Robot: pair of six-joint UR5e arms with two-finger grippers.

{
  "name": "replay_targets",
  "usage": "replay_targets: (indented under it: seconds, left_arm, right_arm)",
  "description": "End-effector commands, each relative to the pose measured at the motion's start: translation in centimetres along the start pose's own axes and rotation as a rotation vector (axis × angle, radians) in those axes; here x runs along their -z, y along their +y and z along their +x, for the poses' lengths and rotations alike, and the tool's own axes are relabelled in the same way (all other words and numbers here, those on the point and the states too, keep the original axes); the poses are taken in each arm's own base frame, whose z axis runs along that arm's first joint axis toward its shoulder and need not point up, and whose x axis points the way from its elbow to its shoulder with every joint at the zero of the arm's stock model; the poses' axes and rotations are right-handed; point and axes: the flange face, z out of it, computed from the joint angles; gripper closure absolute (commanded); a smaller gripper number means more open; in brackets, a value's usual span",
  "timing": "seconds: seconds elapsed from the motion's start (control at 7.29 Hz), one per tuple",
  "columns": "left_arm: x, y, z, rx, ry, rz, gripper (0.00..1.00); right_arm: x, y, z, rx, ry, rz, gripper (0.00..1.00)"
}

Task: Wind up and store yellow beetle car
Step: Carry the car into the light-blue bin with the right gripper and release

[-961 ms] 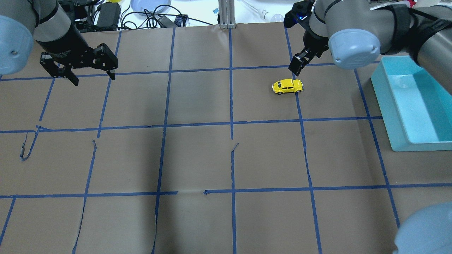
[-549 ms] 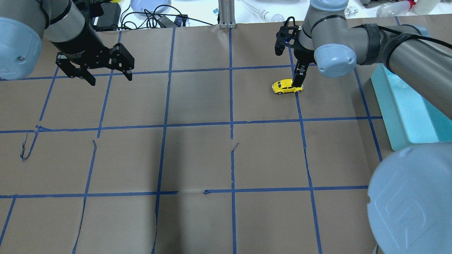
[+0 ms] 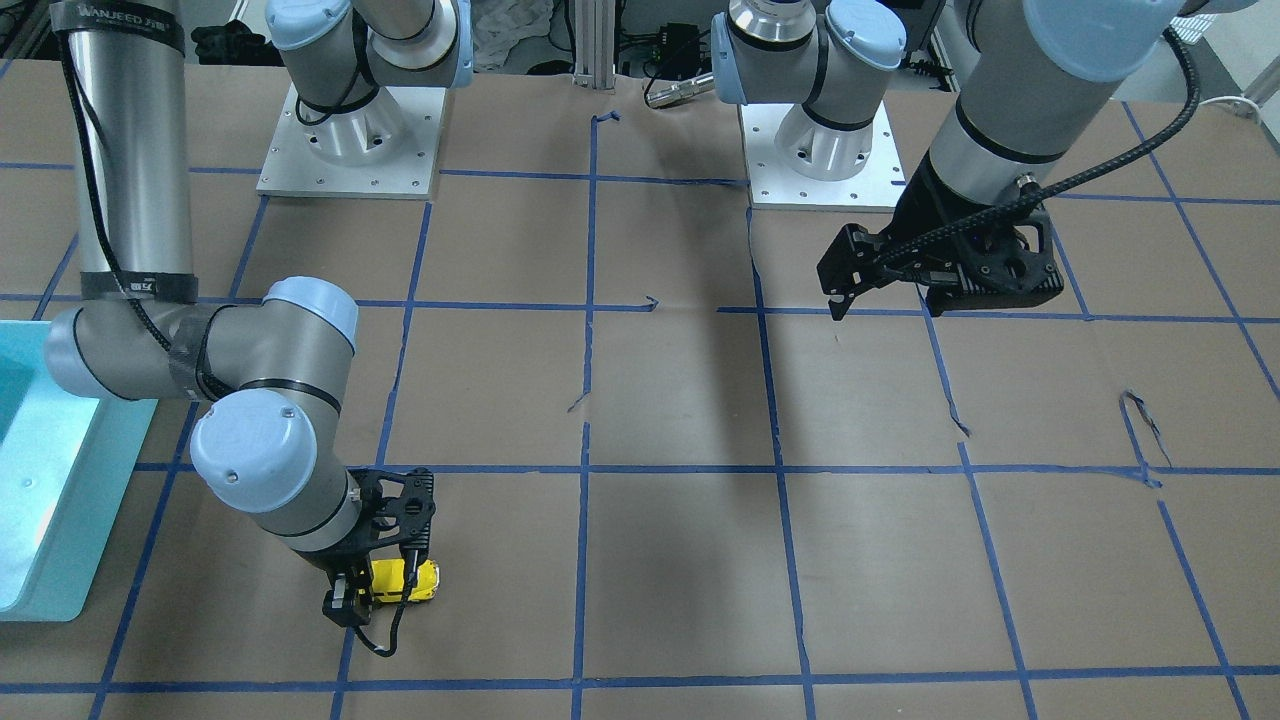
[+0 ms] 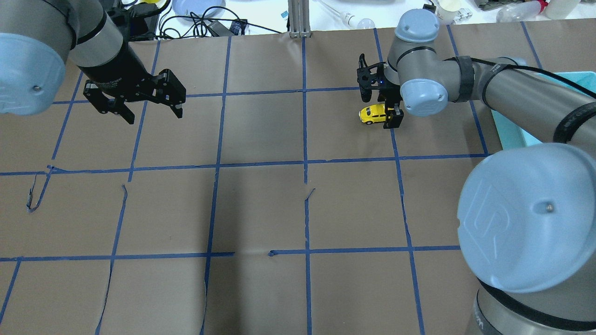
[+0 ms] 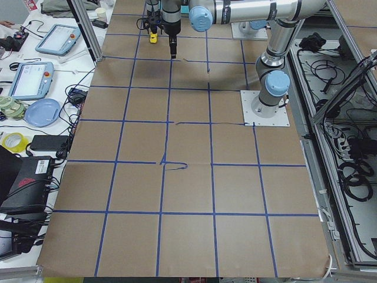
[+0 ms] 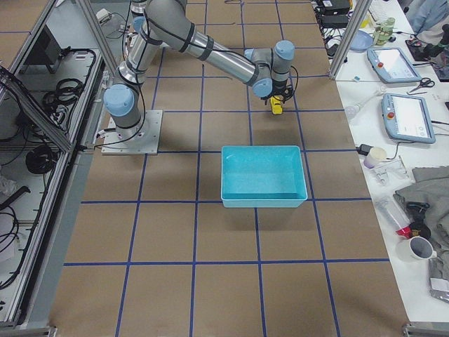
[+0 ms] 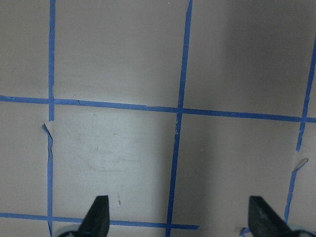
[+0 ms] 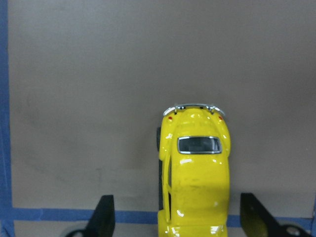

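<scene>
- Jaws seen from the camera facing the robot: the right jaws are spread wide, one finger on each side of the yellow toy car [image 3: 418, 580], which sits on the brown table [image 3: 680, 400]. The left jaws hang open, well apart from the car.
- Overhead: the car [image 4: 371, 114] sits between the right jaws, on top of a blue tape line. A turquoise bin [image 4: 510, 132] is near, at the right edge.
- Left end view: the car [image 5: 153, 39] is small and far off, under the far arm.
- Right end view: the car [image 6: 277, 105] lies beyond the bin [image 6: 263, 200].
- Left wrist camera: wide jaws above tape lines on the table.
- Right wrist camera: the car [image 8: 197, 177] stands on its wheels between the wide fingers and touches neither.
</scene>
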Motion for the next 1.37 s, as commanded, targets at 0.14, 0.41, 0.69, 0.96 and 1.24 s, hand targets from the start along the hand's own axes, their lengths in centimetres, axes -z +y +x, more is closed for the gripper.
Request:
replay_targets:
  seconds: [0.14, 0.41, 0.69, 0.96, 1.24]
  left_arm:
    - [-0.2, 0.7, -0.2, 0.005, -0.009, -0.029, 0.00]
    - [-0.6, 0.4, -0.4, 0.008, -0.004, -0.029, 0.00]
    - [-0.7, 0.6, -0.4, -0.001, -0.012, -0.037, 0.00]
    - [-0.9, 0.3, -0.6, 0.005, -0.008, -0.033, 0.00]
    - [-0.8, 0.4, -0.6, 0.005, -0.007, -0.032, 0.00]
  right_arm:
    - [-0.2, 0.1, 0.0, 0.001, -0.003, -0.007, 0.82]
    - [1.8, 0.1, 1.3, 0.002, 0.032, -0.013, 1.00]
    - [7.9, 1.8, 1.8, -0.030, 0.031, -0.013, 1.00]
    - [14.7, 12.3, -0.8, -0.165, 0.005, -0.012, 1.00]
    - [17.3, 23.9, -3.3, -0.090, 0.007, -0.034, 1.00]
